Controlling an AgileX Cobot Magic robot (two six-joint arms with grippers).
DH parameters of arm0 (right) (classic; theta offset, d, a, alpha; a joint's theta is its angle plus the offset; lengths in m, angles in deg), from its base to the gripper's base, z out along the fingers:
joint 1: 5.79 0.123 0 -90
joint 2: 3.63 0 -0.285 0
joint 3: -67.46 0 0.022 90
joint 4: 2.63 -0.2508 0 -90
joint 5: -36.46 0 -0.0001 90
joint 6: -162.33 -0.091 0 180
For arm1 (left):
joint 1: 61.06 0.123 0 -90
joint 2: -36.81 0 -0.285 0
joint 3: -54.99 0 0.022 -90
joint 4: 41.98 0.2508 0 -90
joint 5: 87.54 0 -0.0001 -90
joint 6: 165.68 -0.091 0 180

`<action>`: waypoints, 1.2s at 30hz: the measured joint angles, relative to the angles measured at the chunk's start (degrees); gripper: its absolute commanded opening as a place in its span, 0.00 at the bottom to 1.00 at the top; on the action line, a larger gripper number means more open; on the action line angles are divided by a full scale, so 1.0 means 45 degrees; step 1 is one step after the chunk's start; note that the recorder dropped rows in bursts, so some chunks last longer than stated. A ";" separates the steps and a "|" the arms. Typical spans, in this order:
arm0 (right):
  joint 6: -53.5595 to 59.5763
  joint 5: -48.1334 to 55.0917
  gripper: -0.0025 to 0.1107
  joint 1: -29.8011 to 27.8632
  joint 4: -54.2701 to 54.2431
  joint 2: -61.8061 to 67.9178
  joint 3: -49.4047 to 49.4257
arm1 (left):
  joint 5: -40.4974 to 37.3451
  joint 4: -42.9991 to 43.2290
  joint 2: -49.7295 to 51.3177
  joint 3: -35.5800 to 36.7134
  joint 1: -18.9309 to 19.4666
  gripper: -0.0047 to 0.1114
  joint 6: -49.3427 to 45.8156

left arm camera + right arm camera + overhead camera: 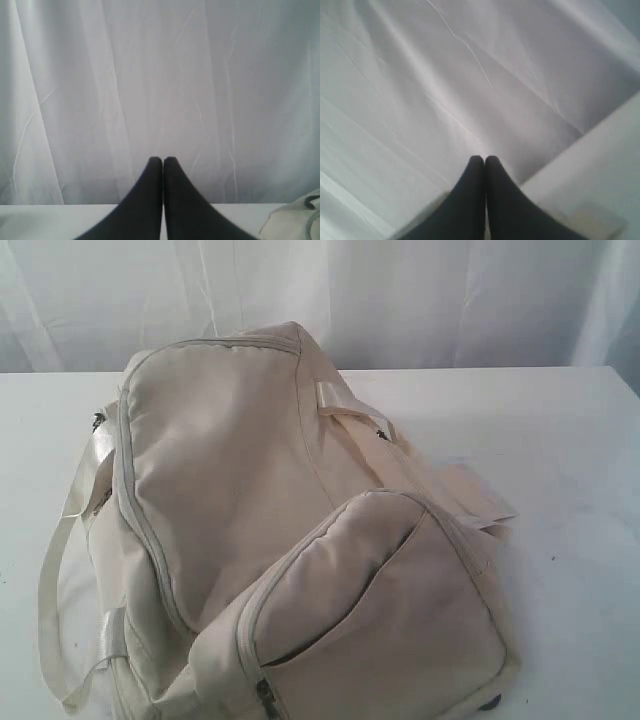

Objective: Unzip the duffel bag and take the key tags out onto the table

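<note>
I see the duffel bag (290,530) lying across the desk (580,460); my left hand (163,160) and right hand (484,159) are each shut, pinching nothing.

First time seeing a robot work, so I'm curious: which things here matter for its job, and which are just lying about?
For the job: duffel bag; table; left gripper and right gripper, both shut. The key tags are not in view.
Just there: white curtain behind the table.

The duffel bag (250,470) runs off the exterior view's bottom edge.
</note>
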State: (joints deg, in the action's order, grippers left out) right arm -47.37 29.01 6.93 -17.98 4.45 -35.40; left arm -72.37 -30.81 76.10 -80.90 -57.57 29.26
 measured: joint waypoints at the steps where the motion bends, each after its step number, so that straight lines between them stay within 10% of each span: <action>1: 0.0000 0.0569 0.02 0.0000 0.0000 0.0000 0.0000 | -0.0098 0.0934 0.0542 -0.0392 0.0000 0.11 0.0512; 7: 0.1724 0.4558 0.02 0.0200 -0.2018 0.0000 -0.0540 | 0.1197 0.9531 0.4129 -0.2472 -0.0107 0.11 0.6557; 12: 0.9944 0.6055 0.02 0.0667 -0.8686 0.0061 -0.1107 | 0.4287 1.4403 0.6646 -0.3590 -0.0442 0.13 0.9457; 22: 2.4470 1.1040 0.18 0.0726 -1.7886 0.2602 -0.1255 | 0.5870 1.5326 0.9874 -0.4552 -0.1147 0.67 0.9891; 36: 3.1532 1.1284 0.66 0.0726 -1.8631 0.7831 -0.2444 | 0.6593 1.5067 1.1834 -0.4552 -0.1672 0.68 0.9690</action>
State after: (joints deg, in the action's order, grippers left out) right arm 94.53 79.78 10.20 -101.82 39.68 -46.40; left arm -42.70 36.99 129.35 -101.38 -65.10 72.87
